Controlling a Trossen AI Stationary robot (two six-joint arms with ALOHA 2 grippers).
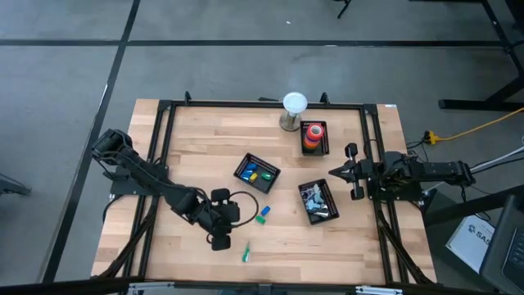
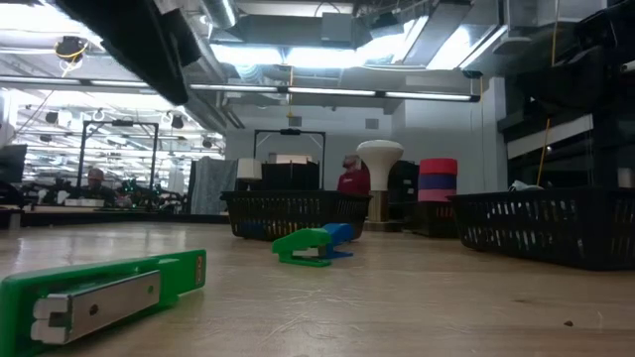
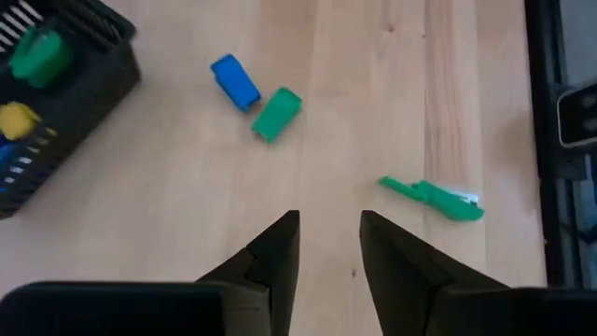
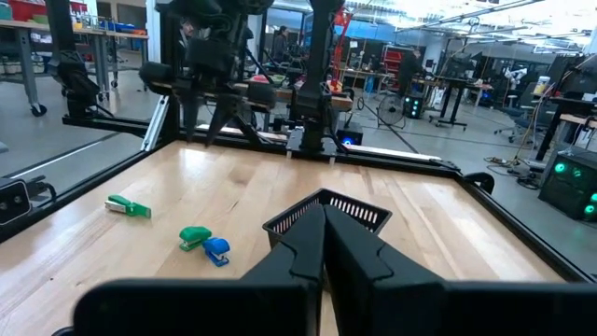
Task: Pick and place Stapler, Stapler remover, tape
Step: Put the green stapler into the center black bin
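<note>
Wooden planks of the table (image 1: pixel 205 156) run under everything we see, with a dark frame round the edge and a workshop beyond. We find the left gripper (image 1: pixel 221 220) well above the near left part of the board, its two fingers (image 3: pixel 280 247) a little apart with bare wood between them, holding nothing. Its arm comes in from the left edge, elbow bent, wrist turned toward the table's middle. Just beyond the fingers lie a small green stapler (image 3: pixel 276 114) and a blue one (image 3: pixel 234 81), touching at one end and splayed into a shallow V. Nearer the front edge lies a long green stapler (image 1: pixel 246 252), its long axis running roughly front to back; in the low view it stretches across the foreground with its metal face toward us. Past the small pair stands a black basket (image 1: pixel 256 172) holding blue, yellow and green pieces. The right gripper (image 1: pixel 337 171) waits at the right edge, fingers pressed together, pointing inward beside a second black basket (image 1: pixel 318 201). At the far side the tape (image 1: pixel 313 135) rolls sit stacked in a third basket, beside a white-topped stand (image 1: pixel 293 111).
</note>
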